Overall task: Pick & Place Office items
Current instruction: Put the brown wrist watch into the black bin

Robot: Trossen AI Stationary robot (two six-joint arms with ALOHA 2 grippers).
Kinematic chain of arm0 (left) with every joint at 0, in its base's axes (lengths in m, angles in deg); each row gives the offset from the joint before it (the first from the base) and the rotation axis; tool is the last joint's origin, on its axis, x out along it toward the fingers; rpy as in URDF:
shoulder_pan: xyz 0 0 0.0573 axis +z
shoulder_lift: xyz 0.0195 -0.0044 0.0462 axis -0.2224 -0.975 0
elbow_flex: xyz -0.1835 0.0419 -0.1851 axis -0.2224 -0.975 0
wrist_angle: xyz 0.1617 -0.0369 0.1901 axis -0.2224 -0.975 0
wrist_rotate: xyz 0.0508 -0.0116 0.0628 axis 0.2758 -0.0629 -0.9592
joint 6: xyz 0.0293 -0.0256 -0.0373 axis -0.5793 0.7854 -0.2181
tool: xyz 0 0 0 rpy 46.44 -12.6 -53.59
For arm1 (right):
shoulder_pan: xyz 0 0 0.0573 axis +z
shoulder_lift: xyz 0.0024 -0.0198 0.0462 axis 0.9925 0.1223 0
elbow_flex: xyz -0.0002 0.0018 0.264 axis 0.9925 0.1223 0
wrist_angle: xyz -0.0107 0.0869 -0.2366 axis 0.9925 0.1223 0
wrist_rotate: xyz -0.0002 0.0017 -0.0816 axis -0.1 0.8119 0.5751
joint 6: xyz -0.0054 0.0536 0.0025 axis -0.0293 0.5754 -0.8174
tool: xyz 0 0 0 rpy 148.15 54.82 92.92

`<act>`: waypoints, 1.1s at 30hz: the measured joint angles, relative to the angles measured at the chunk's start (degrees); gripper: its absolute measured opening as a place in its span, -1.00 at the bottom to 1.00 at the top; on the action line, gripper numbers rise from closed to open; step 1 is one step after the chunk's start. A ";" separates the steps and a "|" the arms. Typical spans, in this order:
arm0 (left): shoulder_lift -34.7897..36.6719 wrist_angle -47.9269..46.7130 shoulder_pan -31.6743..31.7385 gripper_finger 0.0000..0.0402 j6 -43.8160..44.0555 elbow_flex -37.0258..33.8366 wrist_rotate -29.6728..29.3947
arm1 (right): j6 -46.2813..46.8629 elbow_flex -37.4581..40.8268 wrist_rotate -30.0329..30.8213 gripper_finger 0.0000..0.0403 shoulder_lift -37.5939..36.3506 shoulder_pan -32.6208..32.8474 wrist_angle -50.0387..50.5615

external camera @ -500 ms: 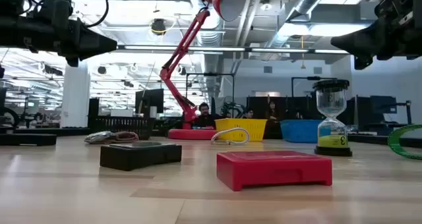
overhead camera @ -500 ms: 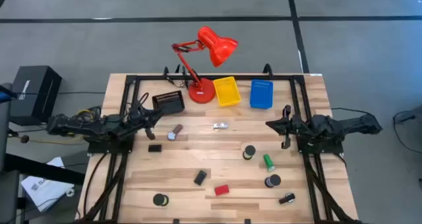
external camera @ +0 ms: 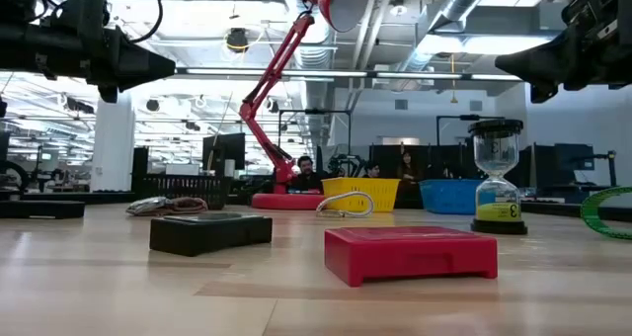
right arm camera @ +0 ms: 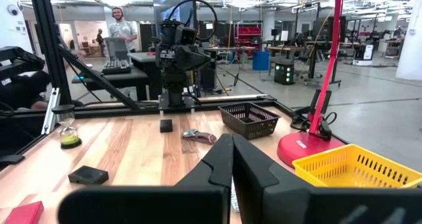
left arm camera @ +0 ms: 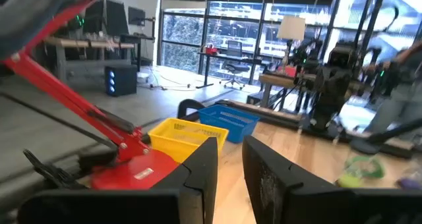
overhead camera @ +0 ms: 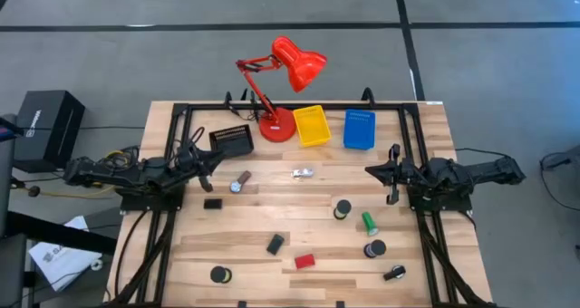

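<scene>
Nothing is held at this moment. The left gripper (overhead camera: 198, 159) is parked at the table's left edge with its dark fingers (left arm camera: 201, 178) set narrowly apart around empty air; the right gripper (overhead camera: 388, 174) is parked at the right edge, its fingers (right arm camera: 221, 168) closed together on nothing. No pick appears to have been started, so the step in hand is judged to be choosing and approaching a first item.

The scattered office items lie on the pale wooden table (overhead camera: 426, 118) between the arms. Nearest the left gripper, a small black rectangular block (overhead camera: 213, 203) lies flat, its long axis running across the table from arm to arm. A green cylinder (overhead camera: 370, 223) lies nearer the right gripper, its long axis pointing roughly away from the front edge, slightly tilted.

For a clean pick, the fingers should be opened wide beforehand, the wrist turned so the jaws close across the short axis, and the descent made vertically. The cylinder could roll if it is nudged sideways.
</scene>
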 joint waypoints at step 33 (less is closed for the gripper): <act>-30.64 7.56 -11.16 -0.67 -1.41 20.58 3.35 | 1.39 -0.44 -0.21 -1.00 0.00 0.02 0.70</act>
